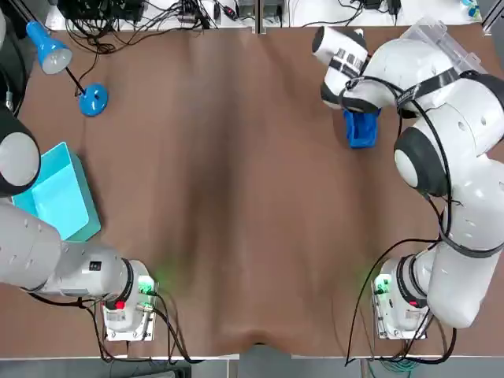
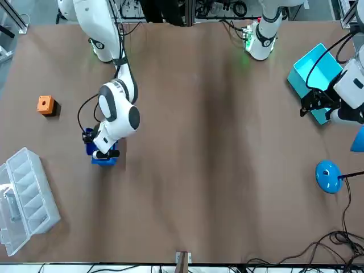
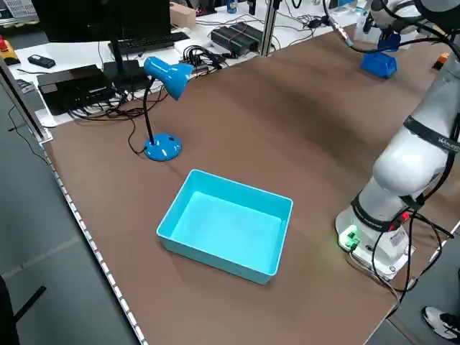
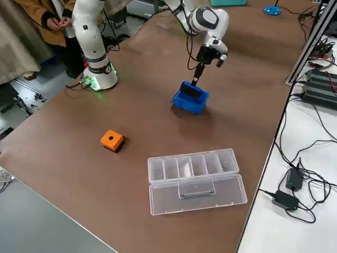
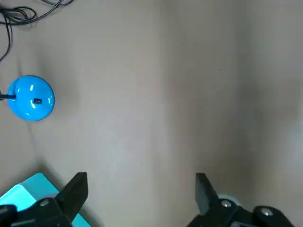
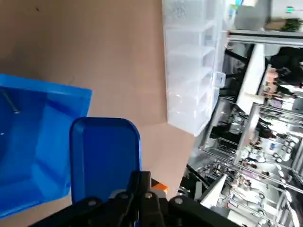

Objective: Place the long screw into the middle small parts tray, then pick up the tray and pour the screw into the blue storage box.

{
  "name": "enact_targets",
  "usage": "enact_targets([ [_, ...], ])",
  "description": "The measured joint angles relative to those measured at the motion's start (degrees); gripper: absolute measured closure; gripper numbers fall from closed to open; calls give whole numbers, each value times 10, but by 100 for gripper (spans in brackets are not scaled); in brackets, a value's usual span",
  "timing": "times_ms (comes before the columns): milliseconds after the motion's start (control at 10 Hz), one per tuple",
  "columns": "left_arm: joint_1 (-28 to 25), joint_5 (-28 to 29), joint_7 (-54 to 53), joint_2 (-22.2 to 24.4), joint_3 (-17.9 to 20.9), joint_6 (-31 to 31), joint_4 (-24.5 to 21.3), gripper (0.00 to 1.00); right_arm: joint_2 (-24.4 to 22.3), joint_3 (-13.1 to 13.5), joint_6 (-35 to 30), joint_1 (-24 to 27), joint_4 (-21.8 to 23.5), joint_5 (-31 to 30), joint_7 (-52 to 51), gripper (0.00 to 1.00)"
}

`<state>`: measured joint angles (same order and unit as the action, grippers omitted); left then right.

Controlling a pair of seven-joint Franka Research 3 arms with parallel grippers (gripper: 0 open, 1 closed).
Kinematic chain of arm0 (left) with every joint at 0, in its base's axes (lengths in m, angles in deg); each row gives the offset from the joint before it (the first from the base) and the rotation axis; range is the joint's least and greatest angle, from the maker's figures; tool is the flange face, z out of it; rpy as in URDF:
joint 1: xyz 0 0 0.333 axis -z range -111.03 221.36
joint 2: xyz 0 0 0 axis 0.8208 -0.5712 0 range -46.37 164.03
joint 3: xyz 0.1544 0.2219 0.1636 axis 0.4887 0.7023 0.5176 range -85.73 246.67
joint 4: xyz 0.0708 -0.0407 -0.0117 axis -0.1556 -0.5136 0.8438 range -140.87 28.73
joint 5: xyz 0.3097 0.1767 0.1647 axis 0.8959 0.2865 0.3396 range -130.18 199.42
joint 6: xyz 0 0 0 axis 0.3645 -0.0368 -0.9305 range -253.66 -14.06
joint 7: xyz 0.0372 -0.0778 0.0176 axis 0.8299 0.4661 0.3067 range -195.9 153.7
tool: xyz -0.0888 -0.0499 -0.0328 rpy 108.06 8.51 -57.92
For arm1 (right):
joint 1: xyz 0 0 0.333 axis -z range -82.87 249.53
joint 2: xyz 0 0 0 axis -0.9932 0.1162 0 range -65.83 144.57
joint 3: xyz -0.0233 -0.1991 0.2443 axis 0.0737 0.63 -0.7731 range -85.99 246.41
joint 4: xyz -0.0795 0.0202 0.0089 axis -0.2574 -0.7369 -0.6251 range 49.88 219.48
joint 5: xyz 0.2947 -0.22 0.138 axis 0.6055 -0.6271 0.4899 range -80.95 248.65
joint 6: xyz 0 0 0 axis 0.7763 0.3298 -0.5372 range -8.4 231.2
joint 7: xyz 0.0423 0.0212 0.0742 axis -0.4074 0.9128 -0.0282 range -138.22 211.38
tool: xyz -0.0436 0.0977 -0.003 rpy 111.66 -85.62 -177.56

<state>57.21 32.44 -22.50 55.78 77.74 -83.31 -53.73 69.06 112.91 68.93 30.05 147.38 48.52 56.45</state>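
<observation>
I am pinching the small tray (image 6: 105,156) in the right pincer (image 6: 140,183) over the blue box (image 1: 361,138), top view's upper right; the left pincer (image 5: 142,183) is hanging spread.

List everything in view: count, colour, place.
storage box: one, dark blue, far right of table
screw: one, grey, inside the storage box
small tray: one, dark blue, held over the storage box
bin: one, cyan, left edge
desk lamp: one, blue, far left corner
cube: one, orange, right edge
compartment case: one, clear, lid open, far right corner
person: at least one, brown jacket, off the table's near side
left hand: one, black, open, above bare table by the bin
right hand: one, black, shut on the small tray
</observation>
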Motion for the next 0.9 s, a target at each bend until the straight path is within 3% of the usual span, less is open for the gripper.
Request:
enact_targets([
  [300,0,0,0,0,0,0,0,0,-14,5,-44,33,-80,100,-114,98],
  [600,0,0,0,0,0,0,0,0,-28,-2,-50,36,-142,333,-160,98],
  [900,0,0,0,0,0,0,0,0,-1,-26,-45,32,-187,477,-152,98],
])
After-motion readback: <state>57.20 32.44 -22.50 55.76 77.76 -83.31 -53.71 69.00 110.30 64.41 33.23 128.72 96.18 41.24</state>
